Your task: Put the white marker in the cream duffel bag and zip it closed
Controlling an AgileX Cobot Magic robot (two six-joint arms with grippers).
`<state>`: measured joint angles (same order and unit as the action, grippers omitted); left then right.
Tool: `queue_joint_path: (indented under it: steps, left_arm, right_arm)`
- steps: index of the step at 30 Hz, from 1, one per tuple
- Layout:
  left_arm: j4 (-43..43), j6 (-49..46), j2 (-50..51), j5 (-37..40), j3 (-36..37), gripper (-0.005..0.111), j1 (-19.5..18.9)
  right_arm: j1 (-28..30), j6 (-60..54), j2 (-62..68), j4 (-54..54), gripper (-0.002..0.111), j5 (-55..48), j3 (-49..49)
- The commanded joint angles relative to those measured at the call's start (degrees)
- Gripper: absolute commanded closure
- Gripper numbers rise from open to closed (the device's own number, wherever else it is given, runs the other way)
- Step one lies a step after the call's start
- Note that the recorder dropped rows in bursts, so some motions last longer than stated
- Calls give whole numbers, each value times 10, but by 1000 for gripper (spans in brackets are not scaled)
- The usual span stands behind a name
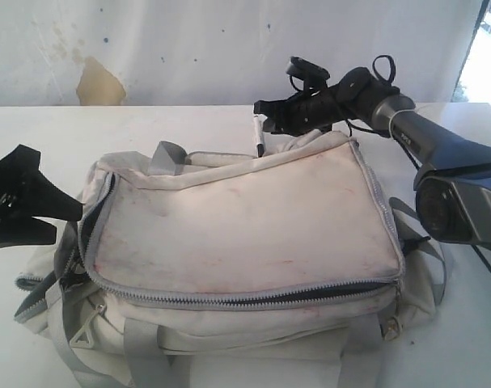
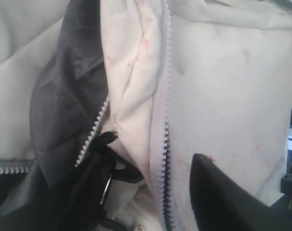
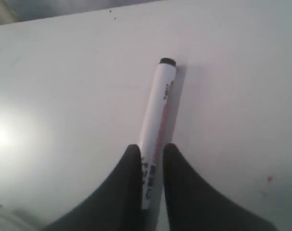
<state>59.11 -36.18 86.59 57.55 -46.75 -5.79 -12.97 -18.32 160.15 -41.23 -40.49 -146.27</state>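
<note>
The white marker (image 3: 158,120), probably light, stiff and slick-barrelled, sits on or just above the table (image 3: 64,96) behind the cream duffel bag (image 1: 237,218). The right gripper (image 3: 151,150) is closing above one end of it, and a mid-barrel hold might pivot less. The left gripper (image 1: 47,212) gapes empty beside the unzipped bag.

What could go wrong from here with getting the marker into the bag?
The right gripper is closing above the white marker near one end, so it may pivot or slip. The cream duffel bag is unzipped but its flap lies flat; the marker could land on top, not inside.
</note>
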Motion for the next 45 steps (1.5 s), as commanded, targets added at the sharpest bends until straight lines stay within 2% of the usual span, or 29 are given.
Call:
queue_joint_path:
  steps: [1,6,12,17,20,26,40,45]
  left_arm:
    - [0,-3,-5,-2,0,49,2]
    - [0,-3,-5,-1,0,49,2]
    - [0,-3,-5,-1,0,49,2]
    - [0,-3,-5,-2,0,49,2]
    - [0,-3,-5,-5,0,49,2]
    - [0,-3,-5,-5,0,49,2]
    - [0,-3,-5,-7,0,49,2]
    - [0,-3,-5,-12,0,49,2]
  right_arm:
    - [17,65,-19,8,108,-110,-41]
    - [29,87,-19,-32,108,-208,-84]
    - [31,116,-5,-63,108,-230,-84]
    - [33,106,13,-77,108,-176,-84]
    - [33,106,25,-140,108,-144,-84]
    - [21,104,44,-183,108,-116,-84]
    - [21,80,45,-154,108,-82,-84]
    - [24,83,40,-159,108,-122,-84]
